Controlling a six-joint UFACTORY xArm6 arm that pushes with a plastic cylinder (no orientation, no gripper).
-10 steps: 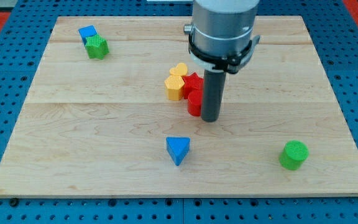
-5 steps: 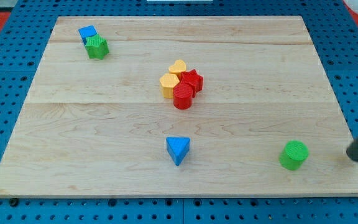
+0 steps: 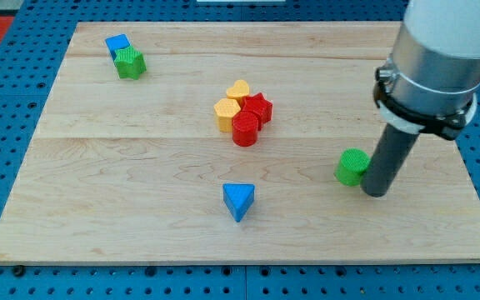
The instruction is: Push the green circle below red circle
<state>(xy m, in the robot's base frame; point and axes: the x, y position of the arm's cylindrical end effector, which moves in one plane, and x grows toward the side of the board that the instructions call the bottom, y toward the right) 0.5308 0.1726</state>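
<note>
Sitting on the surface (image 3: 140, 158) well to the view's right of the red circle (image 3: 245, 129) and a little lower than it, the green circle (image 3: 353, 167) has my tip (image 3: 376, 192) pressed against its right side, on the side away from the red circle. It looks like a small, light, rigid plastic cylinder, so I judge it will slide easily on the smooth wood but may roll off the rod's rounded face if the contact drifts off centre; there is nothing to grip, and the place to bear on it is the middle of its right wall, pushing toward the view's left. There are no jaws on this arm, only the rod, so nothing can be said of them being apart or together. The spot below the red circle lies well to the left of the green circle, and the blue triangle (image 3: 238, 200) sits just below that spot, which leaves a fairly narrow gap to stop in. Touching the red circle are a red star (image 3: 259, 106) and a yellow hexagon-like block (image 3: 225, 114), with a yellow heart (image 3: 238, 90) behind them. Far up and to the left of the red circle, a green star (image 3: 129, 62) rests against a blue block (image 3: 117, 43).
</note>
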